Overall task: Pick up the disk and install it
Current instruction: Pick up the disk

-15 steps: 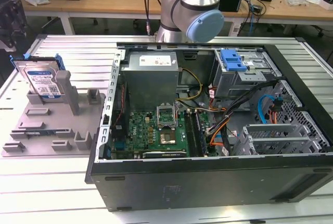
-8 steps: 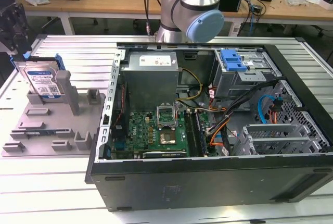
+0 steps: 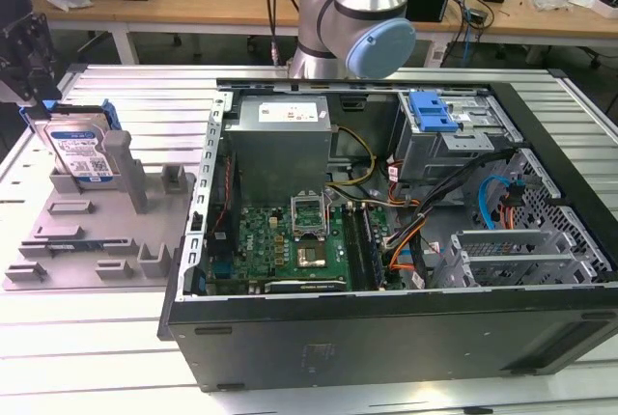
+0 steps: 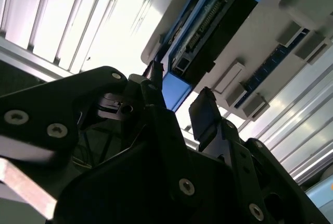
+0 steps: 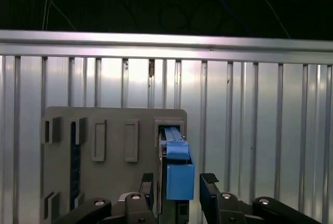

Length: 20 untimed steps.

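The tool (image 3: 32,82) is located at the exterior view's far left, directly over the disk (image 3: 82,150). In the first wrist view its fingers (image 5: 209,181) are set wide, one on each side of the disk's blue frame (image 5: 180,174). A gap is visible on both sides, and nothing is gripped. The same spread is shown in the second wrist view, where the blue frame lies between the two pads (image 4: 203,114) without visible contact.

The disk is held upright on its edge in a slot at the far left corner of a grey fixture plate (image 3: 97,232), with its labelled face turned towards the near side. A grey post (image 3: 121,159) stands just beside the disk on the exterior view's right. The plate lies flat on the slatted aluminium worktop (image 3: 116,338).

To the right of the plate, an open computer case (image 3: 386,338) is laid on its side. A grey power supply (image 3: 280,130) is mounted at its far left, with the green motherboard (image 3: 290,241) nearer. A cable bundle (image 3: 425,212) runs across the middle. A blue drive-bay latch (image 3: 432,111) is fitted at the far right, and a metal drive cage (image 3: 521,251) sits nearer. The robot arm (image 3: 362,10) rises beyond the case.
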### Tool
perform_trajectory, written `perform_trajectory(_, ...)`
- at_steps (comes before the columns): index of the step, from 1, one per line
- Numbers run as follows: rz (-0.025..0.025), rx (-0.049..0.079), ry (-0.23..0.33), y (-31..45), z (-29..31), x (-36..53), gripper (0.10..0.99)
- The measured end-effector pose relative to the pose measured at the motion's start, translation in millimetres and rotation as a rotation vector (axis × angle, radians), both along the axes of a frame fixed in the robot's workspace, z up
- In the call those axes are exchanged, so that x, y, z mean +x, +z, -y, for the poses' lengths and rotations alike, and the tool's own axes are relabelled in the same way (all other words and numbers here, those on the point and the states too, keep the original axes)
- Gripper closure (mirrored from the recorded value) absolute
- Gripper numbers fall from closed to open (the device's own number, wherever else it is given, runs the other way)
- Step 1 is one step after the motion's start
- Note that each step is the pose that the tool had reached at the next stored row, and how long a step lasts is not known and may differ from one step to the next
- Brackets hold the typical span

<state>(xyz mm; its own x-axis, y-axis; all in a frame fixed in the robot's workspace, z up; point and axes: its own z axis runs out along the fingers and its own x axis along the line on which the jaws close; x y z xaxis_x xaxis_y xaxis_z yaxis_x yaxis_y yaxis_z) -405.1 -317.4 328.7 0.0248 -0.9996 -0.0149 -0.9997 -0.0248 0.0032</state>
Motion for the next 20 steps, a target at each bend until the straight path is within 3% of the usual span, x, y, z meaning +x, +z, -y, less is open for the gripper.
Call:
perform_trajectory(5,0.0002,0.001,0.001,-8.3,-0.2,0.0,0.604)
perform_trajectory(20,0.0013,0.004,0.002,-22.7,-1.1,-0.1,0.604)
